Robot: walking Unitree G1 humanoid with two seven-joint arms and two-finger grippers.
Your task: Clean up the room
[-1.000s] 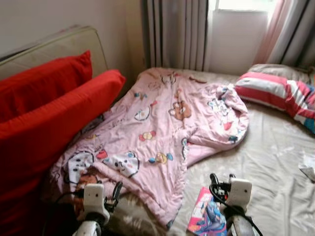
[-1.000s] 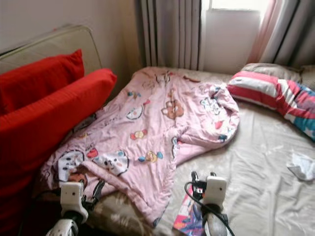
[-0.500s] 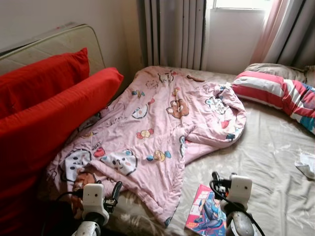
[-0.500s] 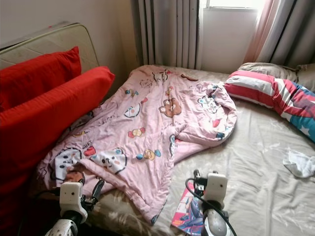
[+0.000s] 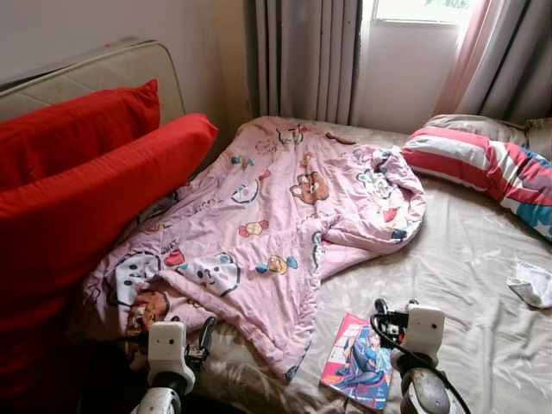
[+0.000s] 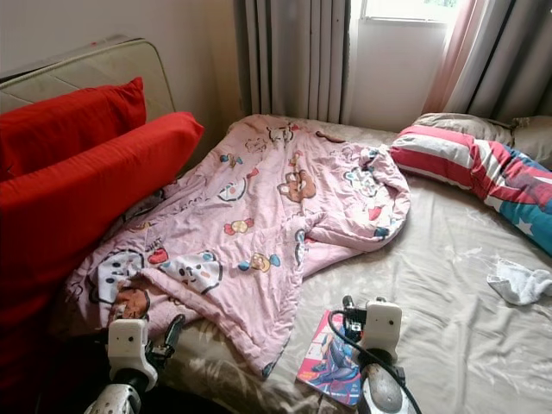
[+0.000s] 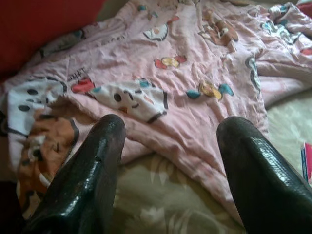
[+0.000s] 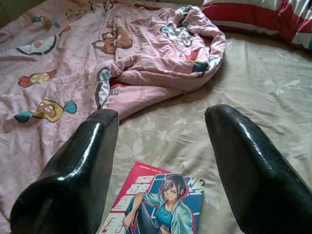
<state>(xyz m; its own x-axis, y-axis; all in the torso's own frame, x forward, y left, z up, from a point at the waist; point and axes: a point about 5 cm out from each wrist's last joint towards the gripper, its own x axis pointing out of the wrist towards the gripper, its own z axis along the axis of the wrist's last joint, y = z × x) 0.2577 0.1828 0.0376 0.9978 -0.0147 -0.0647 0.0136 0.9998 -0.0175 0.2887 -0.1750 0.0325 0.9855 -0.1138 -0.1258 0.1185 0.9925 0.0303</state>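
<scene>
A bedroom is seen, with a bed (image 5: pixel 483 285) under a beige sheet taking up most of the view and grey curtains (image 5: pixel 306 56) at the far window. Nearest, the left gripper (image 7: pixel 168 161) is held spread and empty above the near hem of the pink quilt (image 5: pixel 276 224), while the right gripper (image 8: pixel 161 161) is likewise held apart, gripping nothing, just above a comic book (image 5: pixel 358 371) lying flat on the sheet beside the quilt's corner. The quilt is spread crumpled across the left half of the bed, bunched at its far right edge. Two red cushions (image 5: pixel 95 190) are propped along the left side against a headboard (image 5: pixel 103 73). Further right, a small white cloth (image 5: pixel 533 285) is left on the sheet, and a striped pillow (image 5: pixel 483 164) is set near the far end. The book is judged the likeliest next pick; because it lies flat on soft bedding, the fingers could slide off its cover or pinch the sheet with it, and the loose quilt corner nearby could be snagged and dragged along.
</scene>
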